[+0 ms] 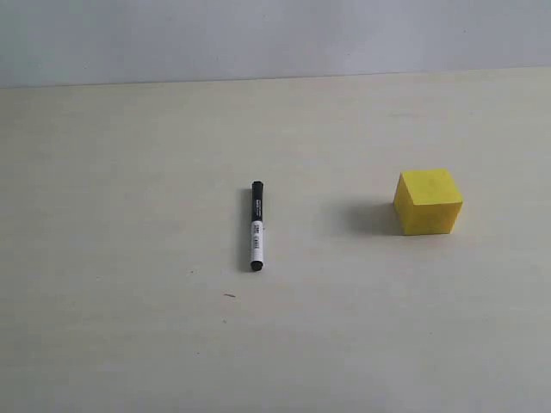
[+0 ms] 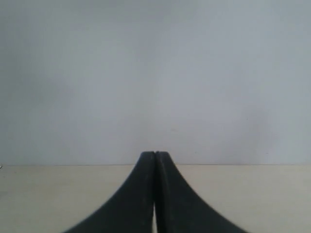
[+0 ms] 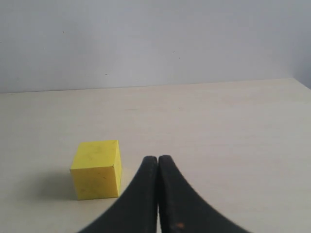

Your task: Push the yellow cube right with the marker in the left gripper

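The marker (image 1: 256, 225) lies flat on the pale table near the middle, black with a white labelled barrel, free of any gripper. To its right, well apart from it, the yellow cube (image 1: 428, 202) rests on the table; the right wrist view has the yellow cube (image 3: 96, 169) well ahead of and below my right gripper (image 3: 158, 158), to the left, not touching it. That gripper is shut and empty. My left gripper (image 2: 155, 154) is shut too, with nothing between its black jaws, and its view holds only table and wall. Neither arm appears in the exterior view.
The pale table (image 1: 129, 344) runs back to a grey-white wall (image 1: 275, 34). A few tiny dark specks (image 1: 229, 295) mark the surface in front of the marker.
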